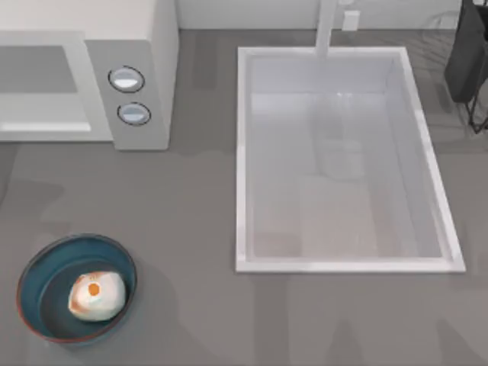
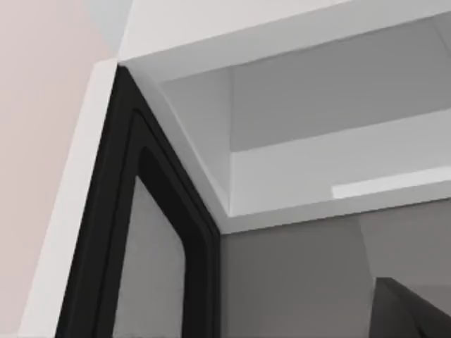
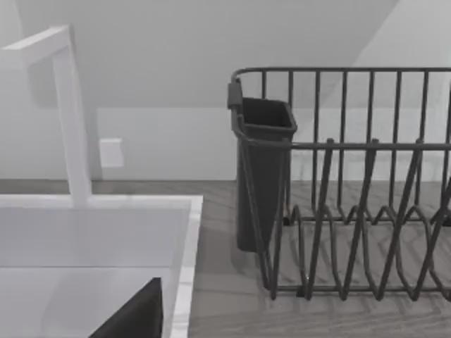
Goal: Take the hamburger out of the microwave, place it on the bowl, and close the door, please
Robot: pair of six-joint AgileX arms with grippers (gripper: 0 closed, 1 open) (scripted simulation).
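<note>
The hamburger (image 1: 96,296), a pale lump with an orange spot, lies inside the blue bowl (image 1: 36,268) at the table's front left. At the back left stands the white microwave (image 1: 137,46) with two round knobs (image 1: 126,78) and its cavity (image 1: 38,76) exposed. In the left wrist view the door (image 2: 141,267) stands swung open, its dark inner frame facing me, with the cavity (image 2: 338,105) beside it. A dark piece of my left gripper (image 2: 412,313) shows well away from the door. My right gripper (image 3: 134,317) shows as a dark corner over the sink, far from the bowl.
A white rectangular sink (image 1: 244,152) with a tap (image 1: 326,30) takes up the middle and right of the table. A dark dish rack (image 3: 352,211) with a cutlery cup (image 3: 262,169) stands at the back right. Bare grey counter lies between the bowl and the sink.
</note>
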